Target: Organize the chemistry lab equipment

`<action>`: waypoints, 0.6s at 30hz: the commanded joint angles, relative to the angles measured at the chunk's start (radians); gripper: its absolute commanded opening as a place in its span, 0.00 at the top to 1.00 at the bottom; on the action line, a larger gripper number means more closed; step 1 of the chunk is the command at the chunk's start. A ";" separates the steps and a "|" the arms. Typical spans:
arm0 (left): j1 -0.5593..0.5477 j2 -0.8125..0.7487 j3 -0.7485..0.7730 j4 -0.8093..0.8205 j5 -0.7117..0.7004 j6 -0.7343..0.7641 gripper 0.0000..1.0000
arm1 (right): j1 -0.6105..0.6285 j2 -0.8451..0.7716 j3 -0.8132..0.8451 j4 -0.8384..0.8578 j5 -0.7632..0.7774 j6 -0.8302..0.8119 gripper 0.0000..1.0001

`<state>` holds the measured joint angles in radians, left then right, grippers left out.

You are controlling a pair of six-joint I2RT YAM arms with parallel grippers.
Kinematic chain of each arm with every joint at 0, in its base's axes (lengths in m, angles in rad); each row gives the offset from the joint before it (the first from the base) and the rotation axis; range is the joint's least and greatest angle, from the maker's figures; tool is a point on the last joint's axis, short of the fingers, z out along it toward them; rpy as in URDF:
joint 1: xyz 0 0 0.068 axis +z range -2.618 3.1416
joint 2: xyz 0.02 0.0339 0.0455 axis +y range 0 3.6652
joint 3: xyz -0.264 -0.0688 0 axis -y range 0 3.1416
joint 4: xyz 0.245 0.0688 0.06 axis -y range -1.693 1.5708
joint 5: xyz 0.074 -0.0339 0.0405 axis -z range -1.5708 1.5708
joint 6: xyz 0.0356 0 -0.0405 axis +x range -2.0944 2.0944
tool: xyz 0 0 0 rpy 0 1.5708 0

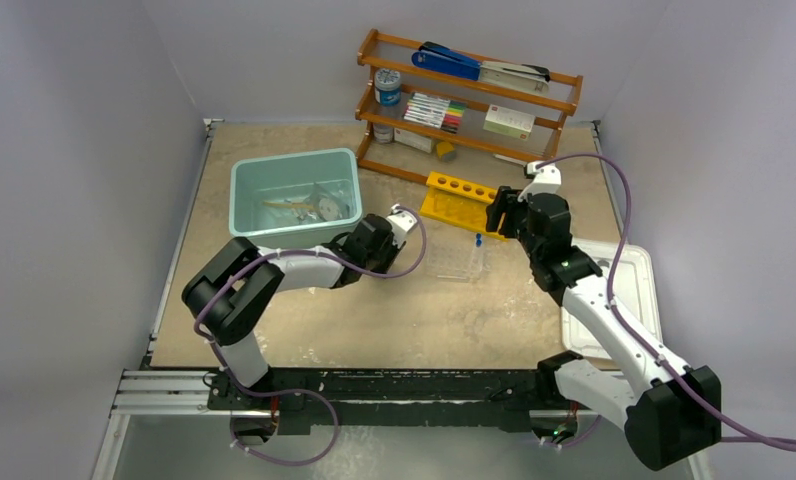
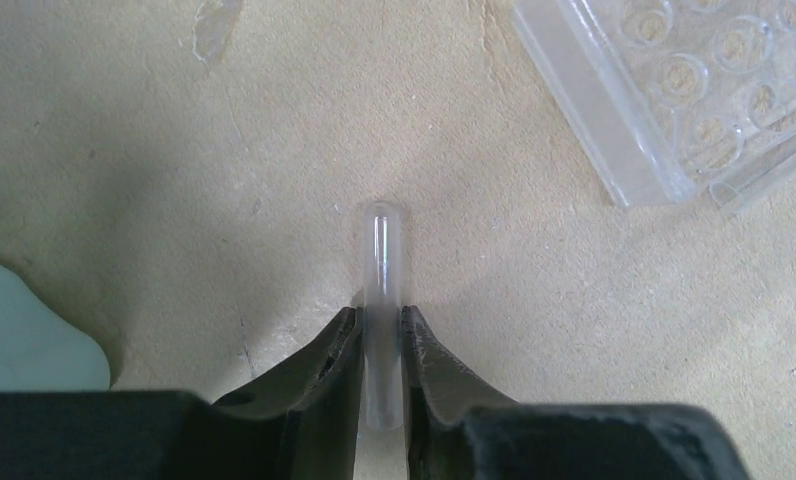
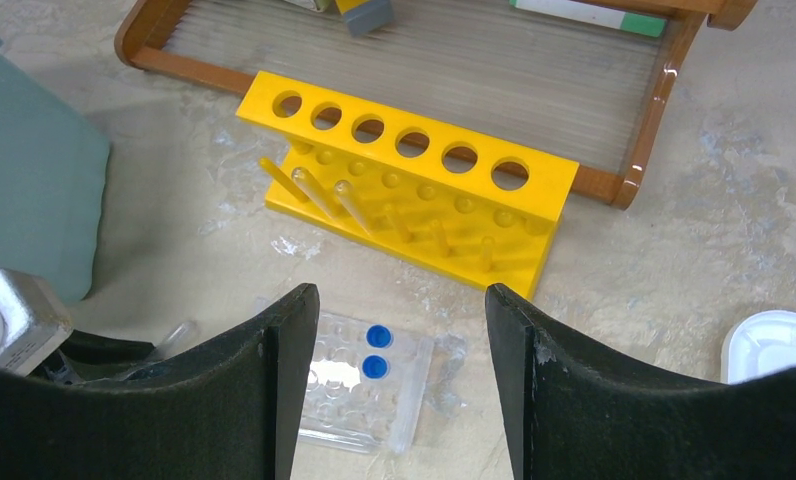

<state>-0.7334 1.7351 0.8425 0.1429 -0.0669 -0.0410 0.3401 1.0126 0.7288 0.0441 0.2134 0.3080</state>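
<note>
Left wrist view: the left claw (image 2: 381, 325) pinches a small clear tube (image 2: 382, 250), rounded end pointing away, low over the counter (image 2: 174, 200) and near a clear well plate (image 2: 674, 100). The right claw (image 3: 399, 295) hangs open above the yellow rack (image 3: 414, 190). Best handling, by appearances: grip gently, tip the tube upright, centre it over a hole.
</note>
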 commanded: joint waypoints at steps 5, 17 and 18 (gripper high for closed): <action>0.009 -0.012 0.009 -0.022 0.078 0.009 0.86 | -0.001 -0.002 0.018 0.045 -0.014 0.003 0.35; 0.008 -0.255 -0.091 0.203 0.148 -0.078 0.88 | -0.001 0.005 0.042 0.082 -0.086 -0.001 0.35; 0.008 -0.269 -0.100 0.226 0.158 -0.088 0.88 | -0.001 0.014 0.049 0.084 -0.098 -0.006 0.35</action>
<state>-0.7269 1.5543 0.7658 0.2050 0.0299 -0.0769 0.3401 1.0145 0.7288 0.0612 0.1749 0.3103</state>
